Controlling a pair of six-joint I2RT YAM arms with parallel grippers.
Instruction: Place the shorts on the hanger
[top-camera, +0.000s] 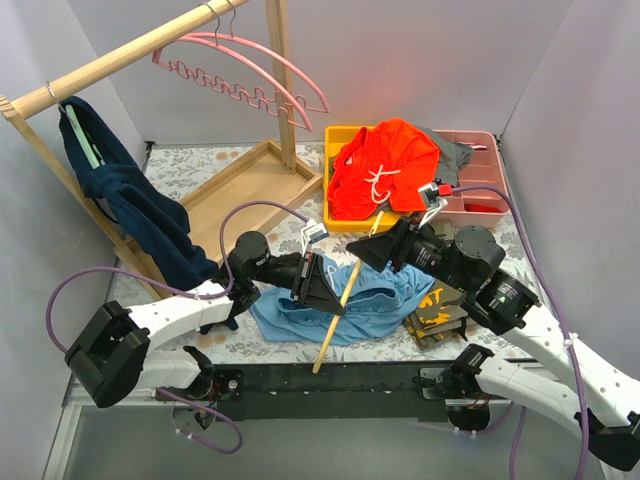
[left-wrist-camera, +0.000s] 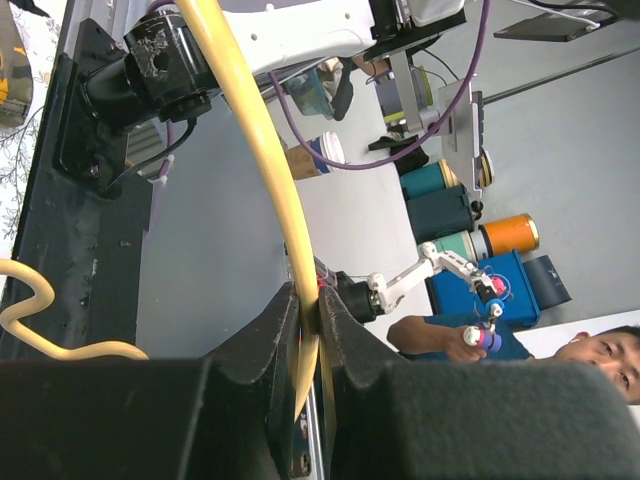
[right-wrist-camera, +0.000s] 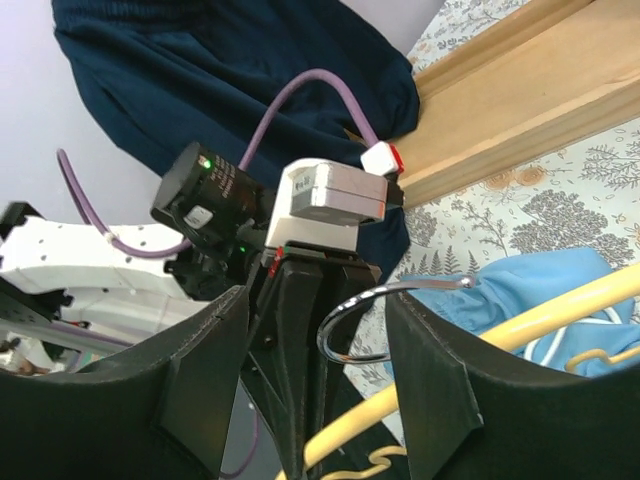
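Over the shorts (top-camera: 378, 302), left gripper (left-wrist-camera: 308, 305) clamped on the hanger (top-camera: 330, 340), right gripper (right-wrist-camera: 315, 300) apart

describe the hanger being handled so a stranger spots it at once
On the flowered table, sky-blue shorts lie between the two arms. The hanger slants across them, held by the left end effector. It alone is pale yellow; the hangers on the wooden rack are pink or pale green.

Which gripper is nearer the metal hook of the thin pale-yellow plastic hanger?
Right. The right gripper straddles the metal hook; the left gripper is clamped on the hanger's yellow arm, farther along it.
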